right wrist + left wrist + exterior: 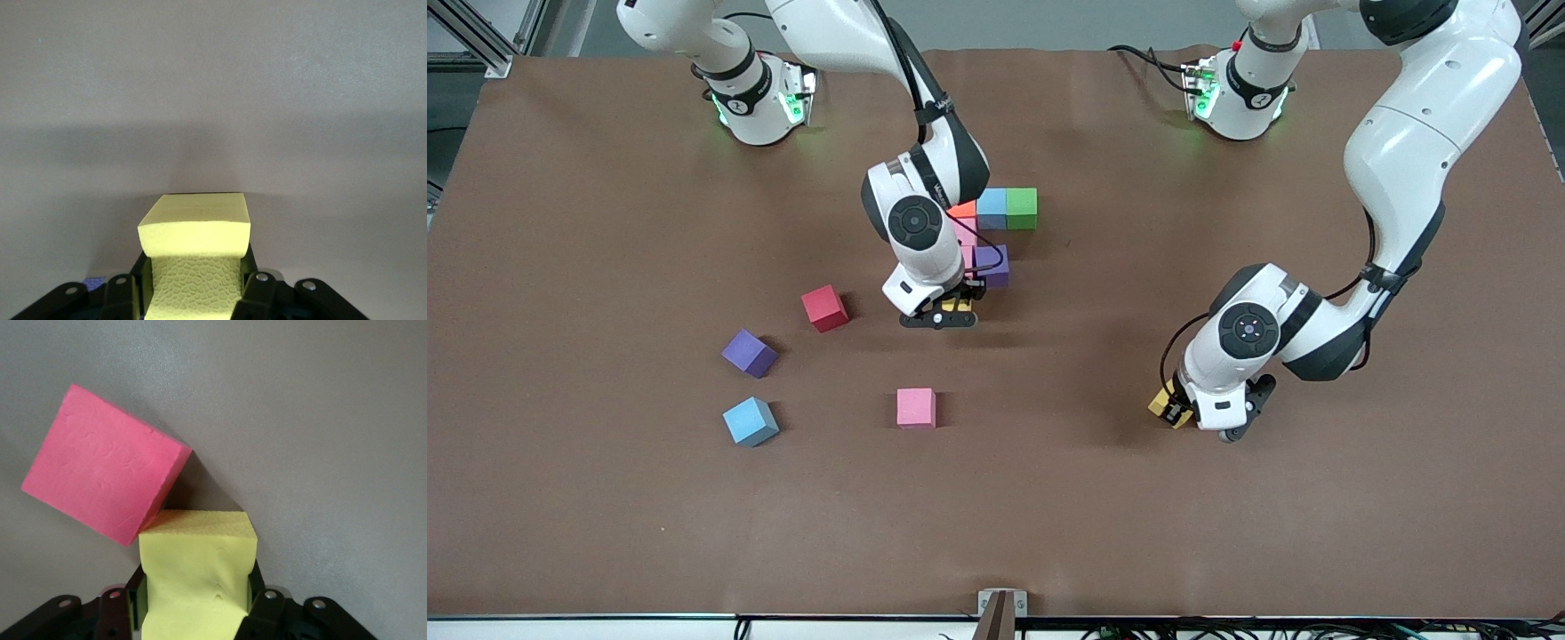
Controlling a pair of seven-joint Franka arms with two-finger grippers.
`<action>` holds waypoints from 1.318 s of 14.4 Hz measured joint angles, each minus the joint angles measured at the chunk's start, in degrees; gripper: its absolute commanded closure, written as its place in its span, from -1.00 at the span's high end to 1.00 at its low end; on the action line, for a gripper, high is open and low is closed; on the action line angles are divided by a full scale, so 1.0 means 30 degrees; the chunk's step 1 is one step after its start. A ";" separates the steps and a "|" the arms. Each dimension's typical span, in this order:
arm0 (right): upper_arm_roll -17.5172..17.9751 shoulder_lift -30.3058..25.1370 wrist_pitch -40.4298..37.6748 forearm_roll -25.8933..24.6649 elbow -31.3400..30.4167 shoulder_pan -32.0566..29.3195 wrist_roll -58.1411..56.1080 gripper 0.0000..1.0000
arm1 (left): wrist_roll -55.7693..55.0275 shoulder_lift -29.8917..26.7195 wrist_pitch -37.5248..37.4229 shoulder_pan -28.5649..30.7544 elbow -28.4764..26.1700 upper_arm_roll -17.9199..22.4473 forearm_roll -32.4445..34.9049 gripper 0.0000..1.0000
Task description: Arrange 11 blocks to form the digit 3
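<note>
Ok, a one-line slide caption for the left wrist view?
Left gripper clamps a yellow block, with a red block beside it.

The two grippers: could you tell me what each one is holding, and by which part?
Each grips a yellow block by two opposite side faces: the left gripper its block, the right gripper its own.

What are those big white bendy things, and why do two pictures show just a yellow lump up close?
They are two robot arms bolted to a brown table, seen from a camera high above. Each arm ends in a hand with two fingers. The two close-up pictures come from small cameras on the arms' wrists. The left hand pinches a yellow block, with a red block lying close by it. The right hand pinches another yellow block beside a cluster of coloured blocks. Loose on the table are red, purple, light blue and pink blocks.
</note>
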 measured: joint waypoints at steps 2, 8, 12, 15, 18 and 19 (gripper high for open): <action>0.0017 0.0000 0.0029 0.0000 -0.0078 0.0017 0.0000 -0.95 | -0.1221 -0.0007 0.0006 -0.0014 0.0017 -0.0030 0.0000 -0.39; 0.0094 0.0001 0.0735 0.0000 -0.0155 0.0167 0.0111 -0.95 | -1.0528 -0.0282 -0.0031 -0.0609 -0.0983 -0.0679 0.0040 -0.39; 0.0102 0.0000 0.0757 0.0000 -0.0225 0.0180 0.0115 -0.95 | -1.5410 -0.0798 -0.0047 -0.0782 -0.2465 -0.1500 0.0161 -0.39; 0.0137 0.0000 0.0775 0.0000 -0.0252 0.0195 0.0116 -0.95 | -1.7599 -0.1179 -0.0092 -0.0776 -0.3485 -0.2100 0.0161 -0.39; 0.0186 0.0000 0.0785 0.0000 -0.0286 0.0256 0.0126 -0.92 | -1.9422 -0.1333 -0.0573 -0.0775 -0.4335 -0.3097 0.0161 -0.39; 0.0186 0.0000 0.0795 0.0000 -0.0291 0.0262 0.0129 -0.91 | -1.9997 -0.1365 -0.0660 -0.0779 -0.4582 -0.3518 0.0161 -0.39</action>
